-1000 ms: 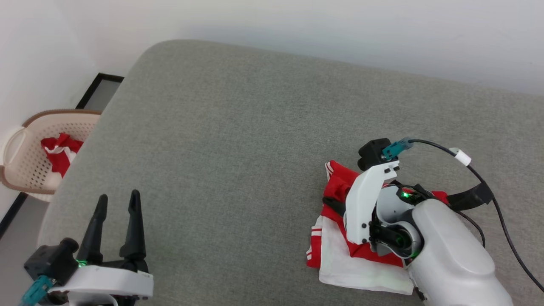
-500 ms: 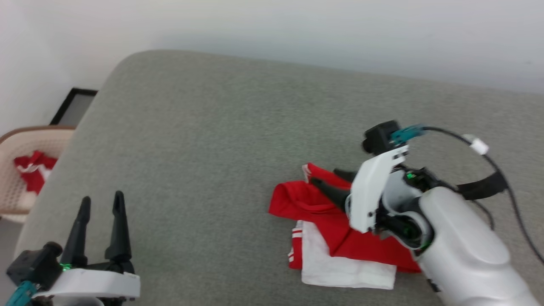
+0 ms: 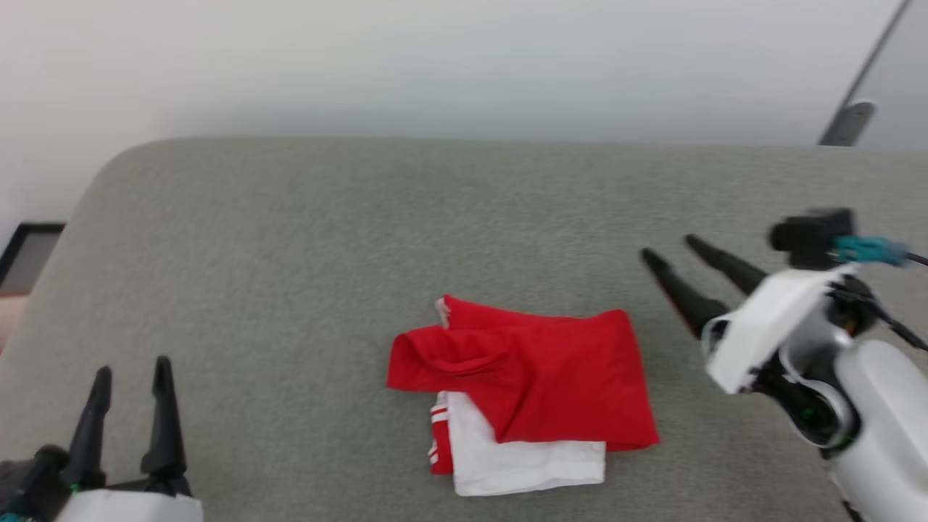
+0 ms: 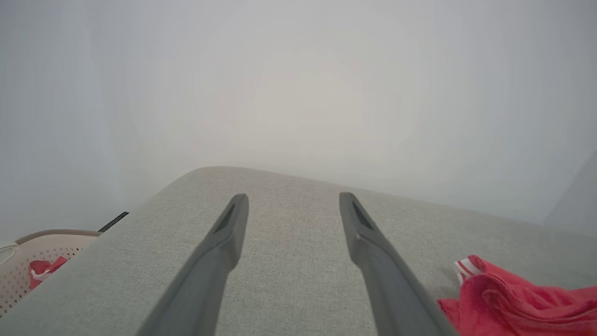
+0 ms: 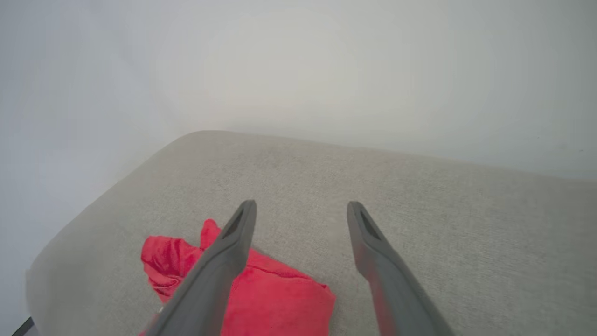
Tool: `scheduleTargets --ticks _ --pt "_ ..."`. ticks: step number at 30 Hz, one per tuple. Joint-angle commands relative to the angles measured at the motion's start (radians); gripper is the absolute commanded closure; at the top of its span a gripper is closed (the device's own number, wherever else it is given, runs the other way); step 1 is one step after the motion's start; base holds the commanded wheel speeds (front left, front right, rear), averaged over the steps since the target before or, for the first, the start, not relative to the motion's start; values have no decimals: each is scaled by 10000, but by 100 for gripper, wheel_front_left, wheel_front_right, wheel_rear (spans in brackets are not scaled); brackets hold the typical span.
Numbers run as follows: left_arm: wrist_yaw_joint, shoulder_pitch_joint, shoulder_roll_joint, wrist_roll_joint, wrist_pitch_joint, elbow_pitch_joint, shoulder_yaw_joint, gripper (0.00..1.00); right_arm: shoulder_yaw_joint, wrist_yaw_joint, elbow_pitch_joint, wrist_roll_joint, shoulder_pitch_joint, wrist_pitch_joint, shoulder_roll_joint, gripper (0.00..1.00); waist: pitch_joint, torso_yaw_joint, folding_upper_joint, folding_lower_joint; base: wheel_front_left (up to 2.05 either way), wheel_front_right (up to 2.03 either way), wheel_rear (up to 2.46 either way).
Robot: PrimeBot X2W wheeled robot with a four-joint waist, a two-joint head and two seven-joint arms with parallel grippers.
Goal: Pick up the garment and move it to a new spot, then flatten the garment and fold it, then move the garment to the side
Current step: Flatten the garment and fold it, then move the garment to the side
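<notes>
The garment (image 3: 536, 370), a bright red T-shirt with a white sleeve and striped trim, lies folded on the grey cushioned surface (image 3: 290, 254) in the head view. Its red edge also shows in the left wrist view (image 4: 513, 298) and in the right wrist view (image 5: 261, 289). To the right of the garment hovers my right gripper (image 3: 667, 250), open and empty, clear of the cloth. At the lower left my left gripper (image 3: 130, 366) stands open with nothing between its fingers. The open fingers of my left gripper frame bare cushion in the left wrist view (image 4: 291, 198) (image 5: 301, 205).
A perforated beige basket (image 4: 28, 252) holding a small red cloth sits beyond the cushion's left edge. A pale wall rises behind the cushion. A dark frame (image 3: 25, 243) lies on the floor at the far left. A grey pole (image 3: 848, 119) leans at the upper right.
My right gripper opened, let go of the garment and drew back to the right. The garment now lies folded and uncovered. The camera turned, shifting the whole scene left.
</notes>
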Motion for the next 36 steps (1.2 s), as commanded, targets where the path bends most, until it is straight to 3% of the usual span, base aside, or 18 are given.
scheduleTargets --ticks 1,7,19,36 --pt "9 201 88 158 4 -14 112 0 -182 -17 -86 -114 322 -478 -201 0 -360 -578 0 0 0 0 0" --pt "-24 547 88 320 4 40 367 0 -712 -17 -5 -357 1028 -1880 -814 0 -599 -1008 0 0 0 0 0" --pt "-118 952 -22 508 4 334 613 0 -1595 -17 806 -891 2429 -4013 -1199 0 -848 -1291 0 0 0 0 0" --pt "-157 1087 148 186 3 630 427 0 -2064 -17 1252 -1104 3150 -4558 -1042 0 -945 -1334 0 0 0 0 0"
